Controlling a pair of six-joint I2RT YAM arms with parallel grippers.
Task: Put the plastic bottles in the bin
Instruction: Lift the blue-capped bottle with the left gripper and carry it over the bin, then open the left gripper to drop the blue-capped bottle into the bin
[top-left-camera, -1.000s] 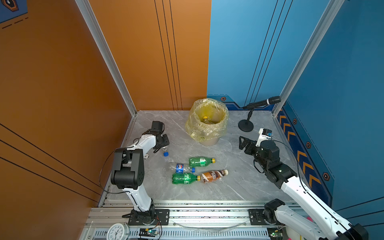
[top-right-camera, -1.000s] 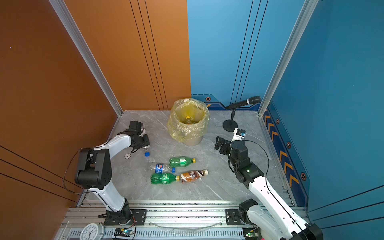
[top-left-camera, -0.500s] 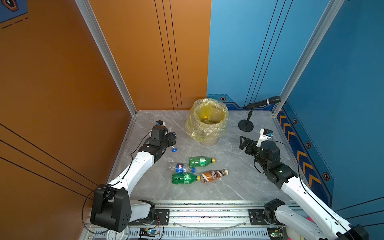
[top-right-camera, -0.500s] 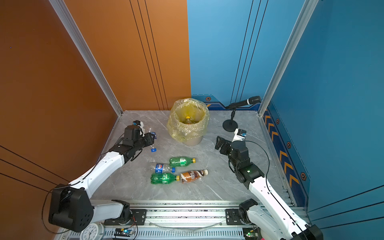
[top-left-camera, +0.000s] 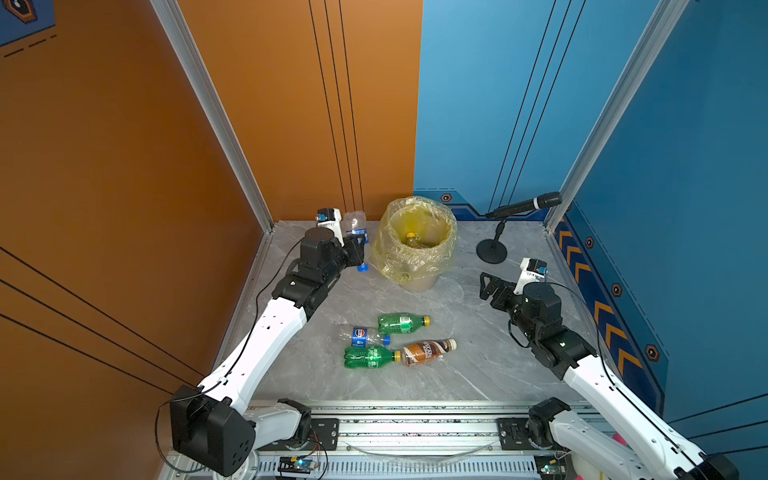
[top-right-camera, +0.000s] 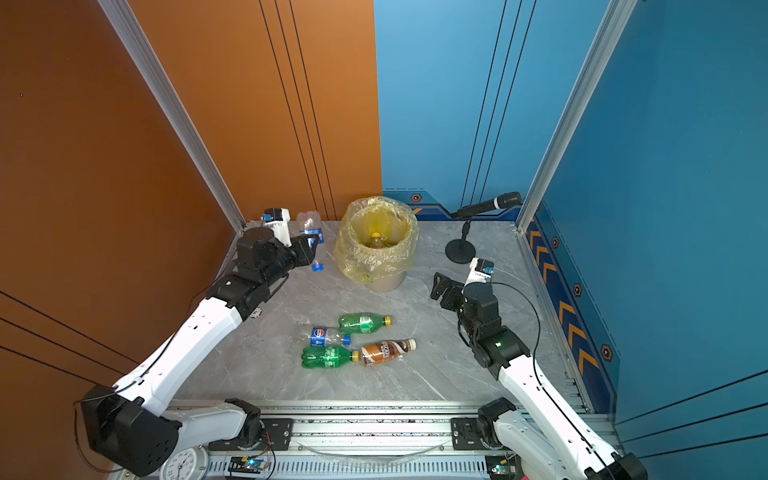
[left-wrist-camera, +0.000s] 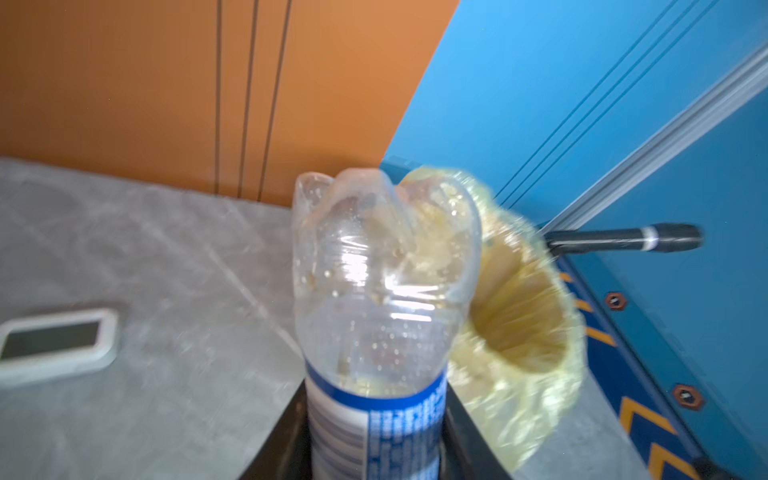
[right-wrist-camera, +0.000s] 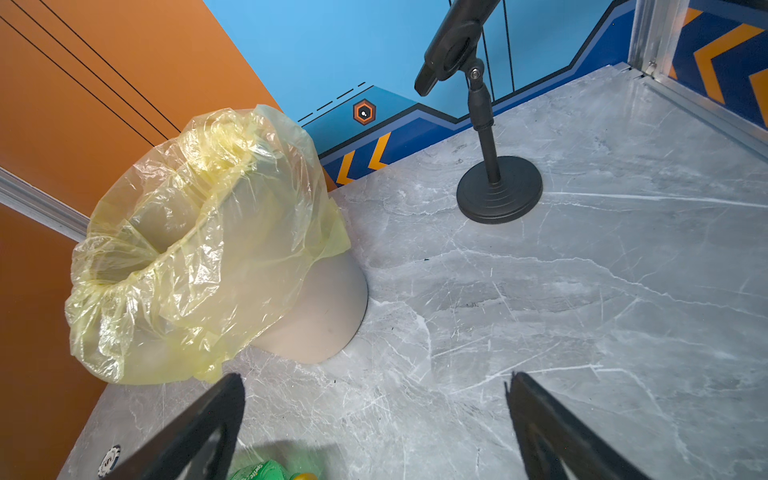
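Just beside the left gripper (top-left-camera: 358, 250), toward the middle of the table, sits the bin (top-left-camera: 388, 259), with a yellow-capped bottle (top-left-camera: 411, 239) already inside. That gripper's clamped tight on a small clear water bottle (top-left-camera: 356, 221), cap pointing down. The right gripper (top-left-camera: 489, 286) hangs wide open, holding nothing. Between the two grippers, back toward the arm bases, lie a green bottle (top-left-camera: 401, 324), a Pepsi bottle (top-left-camera: 361, 336), a second green bottle (top-left-camera: 368, 358) and a brown coffee bottle (top-left-camera: 426, 351).

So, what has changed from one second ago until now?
The left gripper lifted the clear water bottle off the table and carried it, cap down, up beside the bin, fingers shut on it. The right gripper stayed open and still; the four lying bottles did not move.
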